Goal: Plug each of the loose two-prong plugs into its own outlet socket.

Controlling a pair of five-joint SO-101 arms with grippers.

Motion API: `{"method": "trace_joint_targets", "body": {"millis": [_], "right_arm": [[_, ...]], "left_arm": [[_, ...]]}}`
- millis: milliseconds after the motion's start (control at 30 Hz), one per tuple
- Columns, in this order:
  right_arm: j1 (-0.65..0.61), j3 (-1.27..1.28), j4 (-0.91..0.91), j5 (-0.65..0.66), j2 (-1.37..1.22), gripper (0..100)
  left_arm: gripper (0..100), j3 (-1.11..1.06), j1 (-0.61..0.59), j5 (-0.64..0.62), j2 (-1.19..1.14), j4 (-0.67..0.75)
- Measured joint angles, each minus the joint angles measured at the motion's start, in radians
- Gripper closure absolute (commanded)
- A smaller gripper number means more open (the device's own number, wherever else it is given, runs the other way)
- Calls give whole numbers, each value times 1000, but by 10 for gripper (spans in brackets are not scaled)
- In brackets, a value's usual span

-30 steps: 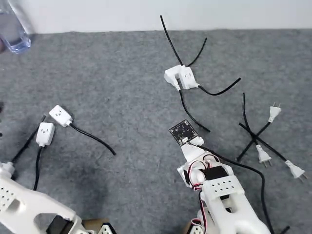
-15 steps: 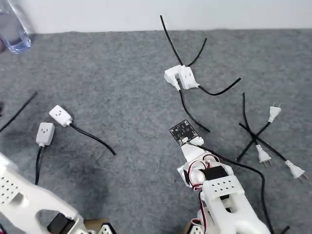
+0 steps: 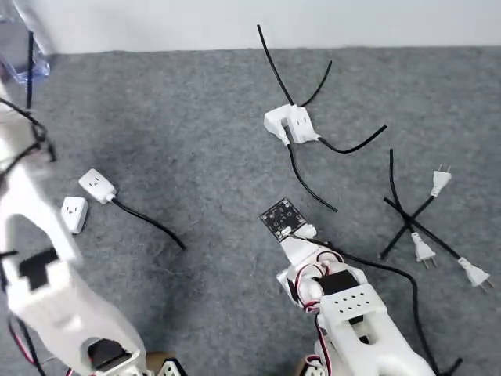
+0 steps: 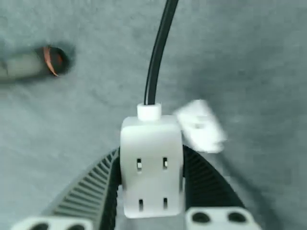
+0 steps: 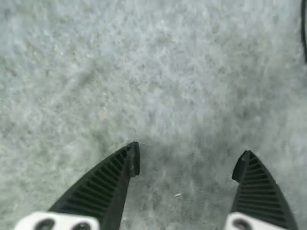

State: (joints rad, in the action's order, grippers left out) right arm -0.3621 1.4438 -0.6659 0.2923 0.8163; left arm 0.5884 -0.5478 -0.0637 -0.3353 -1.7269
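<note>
Left gripper (image 4: 150,154): clamped on a white outlet socket (image 4: 151,182), boxy smooth moulded plastic, slots facing the wrist camera, black cord (image 4: 158,52) leaving its far end in line with its long axis

Right gripper (image 5: 190,152): jaws spread, nothing between them, ribbed black inner faces, over the grey felt mat (image 5: 144,72)

Loose two-prong plugs (image 3: 423,251): three, small, white, thin black leads crossed, lying flat on the right arm's side of the table, well apart from the held socket; right arm nearer

Judged need: prongs brought square to the slots

Left arm (image 3: 35,235) swung up, carrying outlet socket (image 4: 151,163) with cord (image 4: 158,52); right arm (image 3: 344,305) shifted slightly left.
</note>
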Motion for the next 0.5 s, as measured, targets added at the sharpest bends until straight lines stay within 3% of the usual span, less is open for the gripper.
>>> {"method": "trace_joint_targets", "body": {"millis": [100,200,367,500], "right_arm": [[71,0,14,0,0,692],[169,0,18,0,0,692],[284,-2,20,0,0,692],[319,-2,20,0,0,692]], "left_arm": [[987,-247,126,-236,192,-2],[987,-480,299,-382,348,-3],[987,-703,578,-489,425,49],[987,-838,687,-506,431,173]]}}
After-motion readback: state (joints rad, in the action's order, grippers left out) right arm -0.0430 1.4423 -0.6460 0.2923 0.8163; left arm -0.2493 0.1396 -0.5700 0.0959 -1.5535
